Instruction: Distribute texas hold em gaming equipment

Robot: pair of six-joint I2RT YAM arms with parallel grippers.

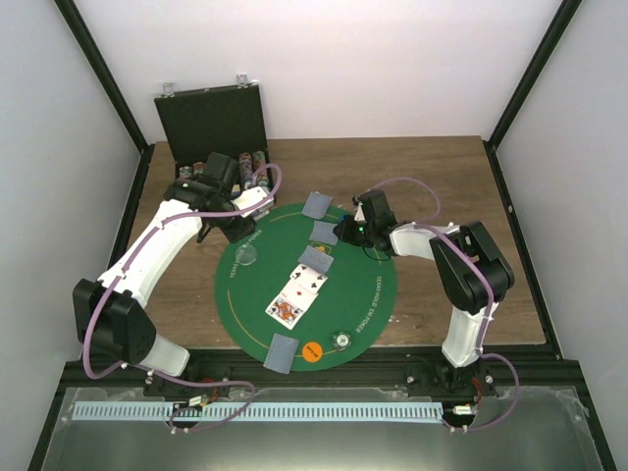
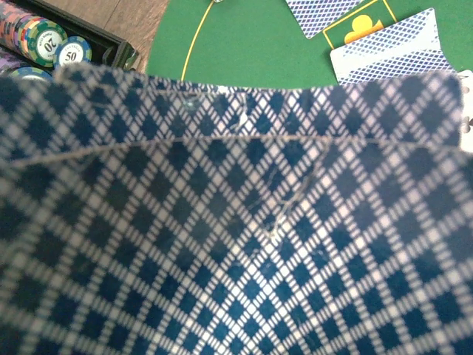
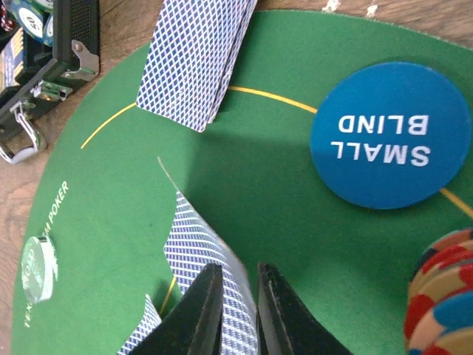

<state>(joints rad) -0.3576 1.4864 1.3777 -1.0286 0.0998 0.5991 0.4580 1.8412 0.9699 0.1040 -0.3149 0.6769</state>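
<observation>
The right fingers (image 3: 216, 288) are close together with only a thin gap, and they are opening, with a card's near end loose between them. The card shows its blue back. Its long side runs away from the fingers, up and to the left. Its far end seems to be lifted a little off the green mat (image 3: 295, 222).

Low down on the left of these fingers, a second card (image 3: 140, 331) peeks in. Farther out in front lie two stacked cards (image 3: 196, 59), backs up, with their long sides pointing away from the fingers. In front and to the right is a blue disc (image 3: 390, 134) that says SMALL BLIND. Close by on the right stands a stack of chips (image 3: 443, 296). Far to the left a clear disc (image 3: 38, 268) lies on the mat. Past the mat's edge is the black case (image 3: 70, 37).

The left fingers (image 1: 235, 226) hang over the mat's rim, near the case. I cannot tell if they are wide or narrow, because blue-backed cards (image 2: 236, 244) fill almost the whole left wrist view and hide them. The top edges of these cards run from side to side. Past them on the left are case chips (image 2: 52, 48).

Nearer the arm bases than both sets of fingers, face-up cards (image 1: 294, 294) lie in the middle of the mat. At its near rim sit an orange disc (image 1: 312, 351) and a silvery disc (image 1: 341, 340). The mat lies on the wooden worktop (image 1: 442, 196).
</observation>
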